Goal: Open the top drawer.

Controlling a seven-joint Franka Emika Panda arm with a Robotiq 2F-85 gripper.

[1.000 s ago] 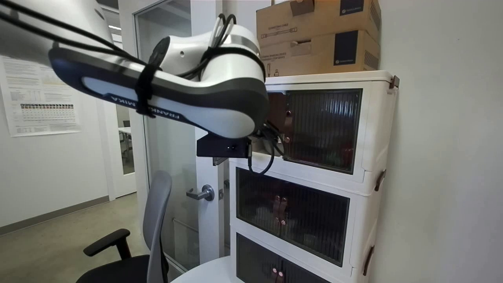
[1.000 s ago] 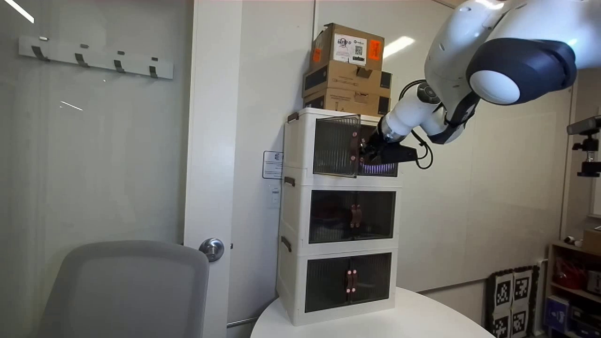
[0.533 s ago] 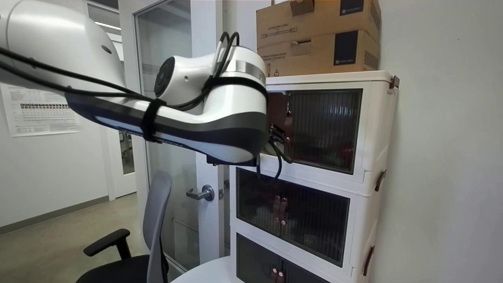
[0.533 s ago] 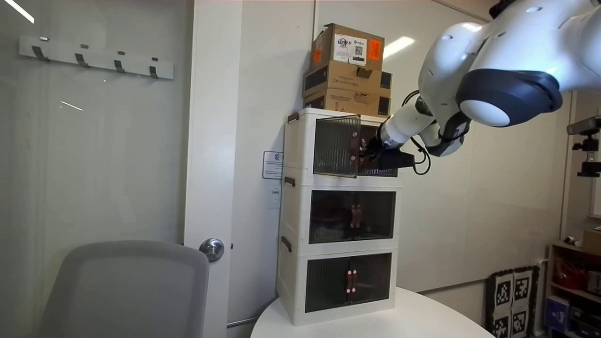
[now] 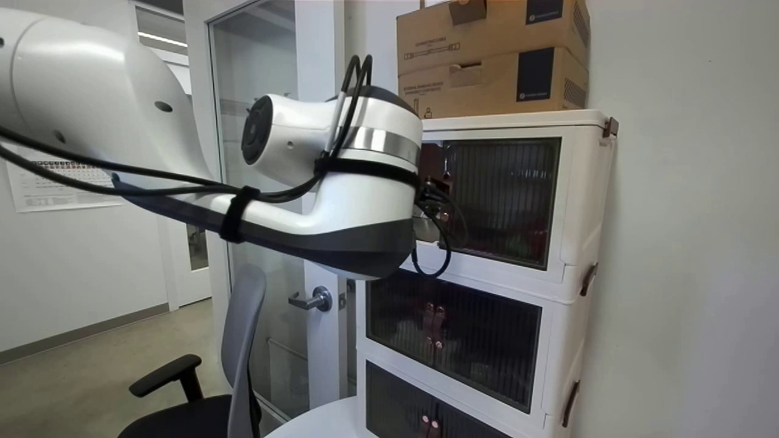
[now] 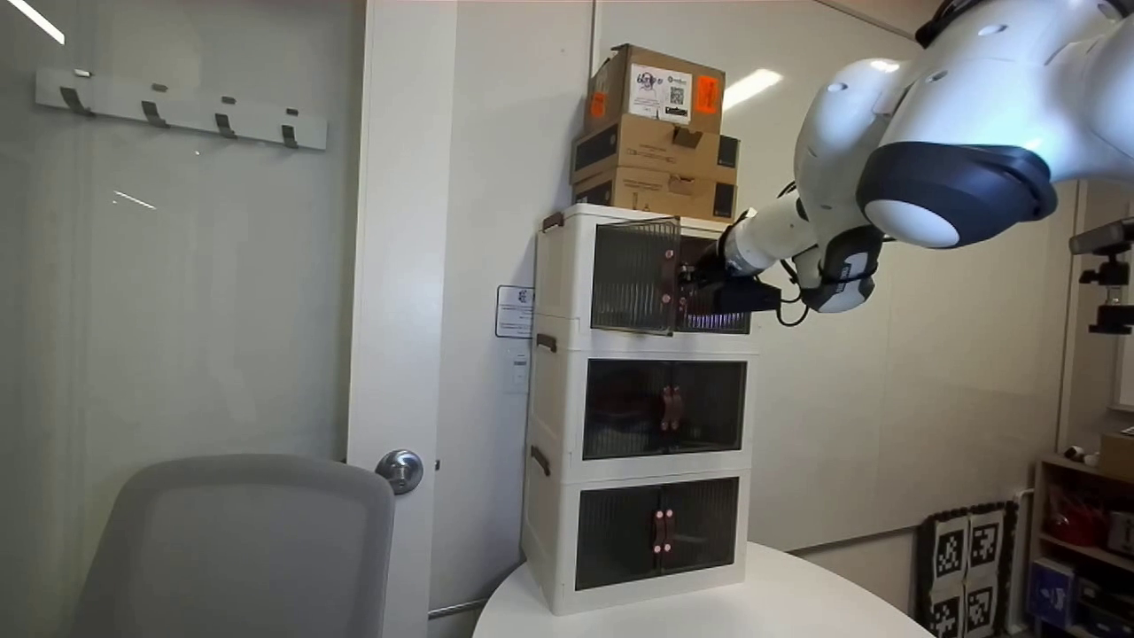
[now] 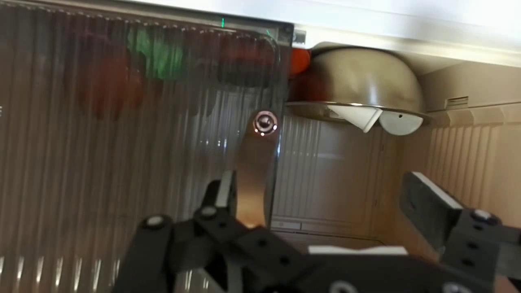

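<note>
The top drawer [image 5: 505,201], uppermost in the white cabinet [image 6: 556,408], is faced by fingers [image 7: 425,211] spread wide with nothing held, its upright strap [image 7: 254,171] being seen between them, crosswise to their closing, beside one tip (contact unclear), so a squeeze seems called for

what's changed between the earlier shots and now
In both exterior views the arm has come lower, while the gripper stays at the top drawer. Nothing is visibly taken hold of or let go: the gripper is open in the wrist view, with no earlier wrist picture to compare. The swung-out panel, lower tiers, cardboard boxes and chair look unchanged.
</note>
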